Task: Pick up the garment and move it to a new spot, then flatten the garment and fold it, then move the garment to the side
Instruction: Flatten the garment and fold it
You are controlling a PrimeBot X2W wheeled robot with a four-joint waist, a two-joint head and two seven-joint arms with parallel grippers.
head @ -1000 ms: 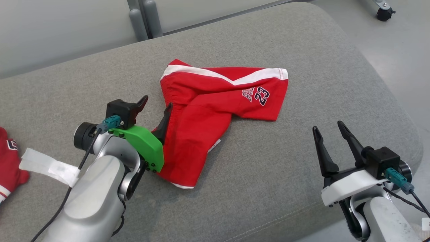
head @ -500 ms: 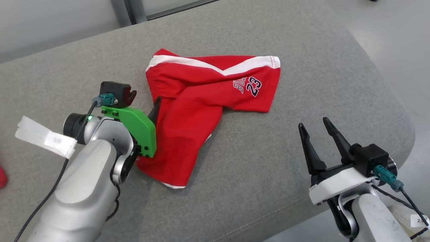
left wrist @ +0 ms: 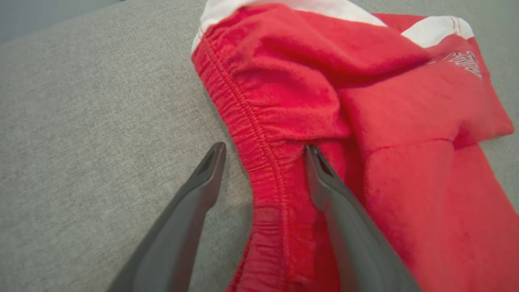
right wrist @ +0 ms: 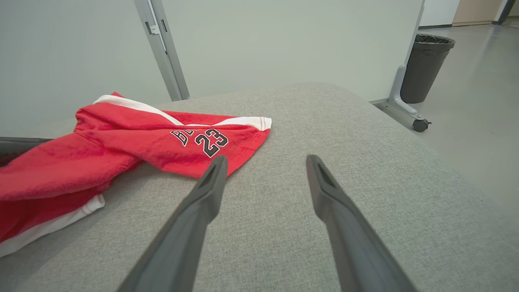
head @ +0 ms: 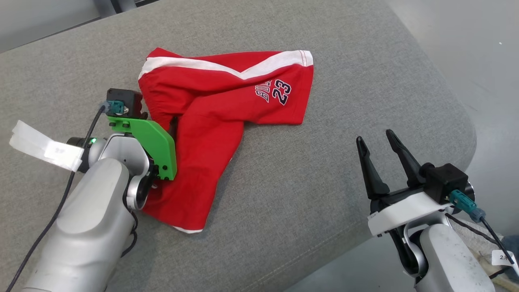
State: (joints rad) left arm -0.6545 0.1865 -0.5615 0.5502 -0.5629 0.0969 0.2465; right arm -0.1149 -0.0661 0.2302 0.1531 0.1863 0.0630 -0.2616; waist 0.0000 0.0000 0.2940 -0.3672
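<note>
Head view: one red garment [head: 211, 121], shorts with white bands and one printed 23, crumpled on one grey cushion [head: 344, 73], left of its middle. Two grippers, two dark fingers each. Right gripper [head: 374, 136] spread wide, holding nothing, near the cushion's front right edge, apart from the cloth. One green mount [head: 152, 142] on the left wrist, just beside the garment's left edge; one white tape tag [head: 44, 146] on its cable.

Left wrist view: left gripper [left wrist: 264, 148] spread wide too, closed on nothing, astride the gathered waistband [left wrist: 247, 121], with one finger [left wrist: 202, 178] over bare cushion and the other on red cloth.

Right wrist view: one dark bin [right wrist: 427, 69] and one castor [right wrist: 420, 125] on the floor beyond the cushion.
</note>
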